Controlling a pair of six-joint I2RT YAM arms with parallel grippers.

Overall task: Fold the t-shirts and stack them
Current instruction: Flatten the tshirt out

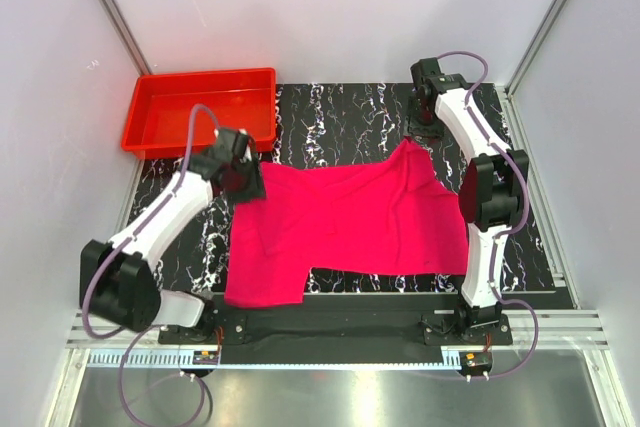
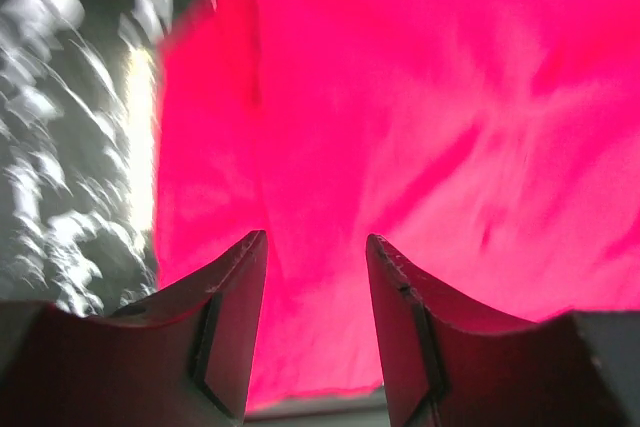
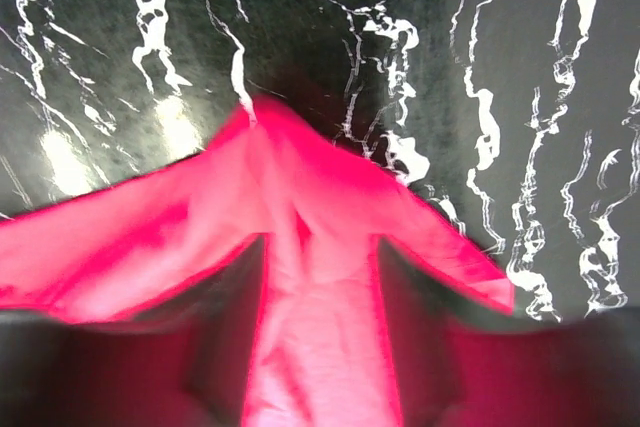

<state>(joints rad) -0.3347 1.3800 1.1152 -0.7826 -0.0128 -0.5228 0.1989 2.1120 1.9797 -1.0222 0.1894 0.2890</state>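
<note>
A magenta-pink t-shirt [image 1: 350, 217] lies spread on the black marbled mat [image 1: 340, 112], one sleeve or flap hanging toward the front left. My left gripper [image 1: 243, 179] hovers at the shirt's back-left corner. In the left wrist view that gripper [image 2: 315, 237] is open, and the t-shirt [image 2: 420, 97] lies flat below the gap. My right gripper [image 1: 425, 127] is at the shirt's raised back-right peak. In the blurred right wrist view its jaws [image 3: 318, 239] stand apart with a ridge of the t-shirt [image 3: 330, 187] running between them.
A rigid red tray [image 1: 205, 75] stands at the back left, just behind my left gripper. White enclosure walls close in the left, right and back. A metal rail [image 1: 330, 352] runs along the near edge by the arm bases.
</note>
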